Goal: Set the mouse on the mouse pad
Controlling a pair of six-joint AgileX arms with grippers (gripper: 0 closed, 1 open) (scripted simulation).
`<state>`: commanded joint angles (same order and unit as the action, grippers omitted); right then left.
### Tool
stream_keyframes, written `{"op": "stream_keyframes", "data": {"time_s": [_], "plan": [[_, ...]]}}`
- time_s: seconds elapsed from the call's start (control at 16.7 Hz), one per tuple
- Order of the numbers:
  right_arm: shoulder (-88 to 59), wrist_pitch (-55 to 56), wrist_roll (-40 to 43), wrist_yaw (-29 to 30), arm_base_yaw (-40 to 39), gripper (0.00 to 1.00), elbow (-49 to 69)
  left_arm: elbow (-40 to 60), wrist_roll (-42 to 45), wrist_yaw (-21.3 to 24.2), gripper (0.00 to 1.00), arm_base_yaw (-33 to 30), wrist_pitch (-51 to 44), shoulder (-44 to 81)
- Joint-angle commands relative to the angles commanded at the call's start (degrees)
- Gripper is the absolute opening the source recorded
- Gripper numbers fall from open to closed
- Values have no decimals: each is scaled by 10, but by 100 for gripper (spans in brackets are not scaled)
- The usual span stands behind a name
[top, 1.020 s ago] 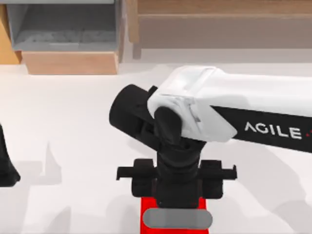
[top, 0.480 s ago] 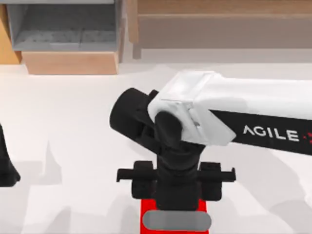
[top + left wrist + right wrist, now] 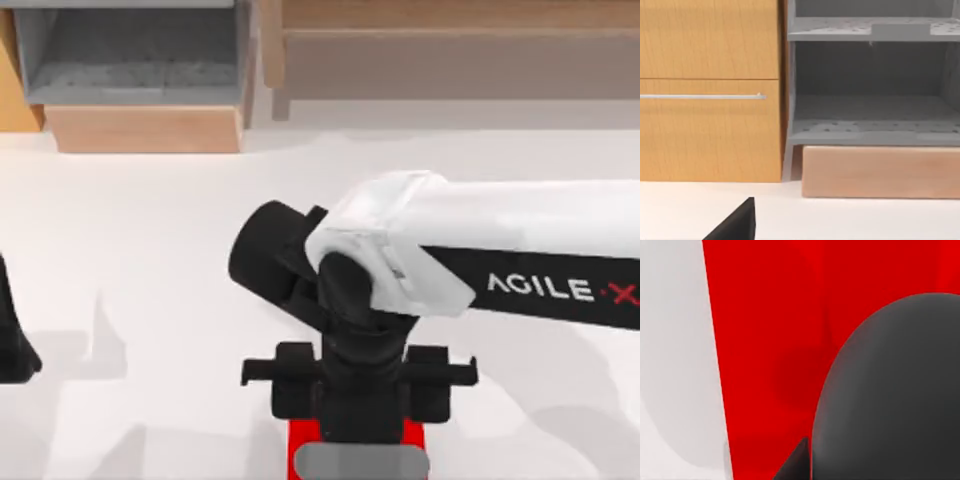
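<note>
White tabletop runs below a wooden cabinet (image 3: pixel 710 90), and at its near edge the right gripper (image 3: pixel 362 415) hangs low over the mouse pad (image 3: pixel 300 440) with the mouse (image 3: pixel 362 463) on it, finger state unclear, likely to release; left arm parked at left.

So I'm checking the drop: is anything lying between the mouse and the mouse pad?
Nothing visible does. In the top view the mouse lies over the red mouse pad, just below the right gripper. The right wrist view shows bare red pad beside the mouse. The left arm sits parked at the table's left edge.
</note>
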<state>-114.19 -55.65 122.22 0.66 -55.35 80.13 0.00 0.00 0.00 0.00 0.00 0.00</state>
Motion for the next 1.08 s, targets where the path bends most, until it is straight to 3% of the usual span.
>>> {"op": "stream_keyframes", "data": {"time_s": [0.54,1.08], "plan": [[-10,28,2,1,-1,0,-19,0,0,0,100,0,0,0],[-10,28,2,1,-1,68,-19,0,0,0,100,0,0,0]]}}
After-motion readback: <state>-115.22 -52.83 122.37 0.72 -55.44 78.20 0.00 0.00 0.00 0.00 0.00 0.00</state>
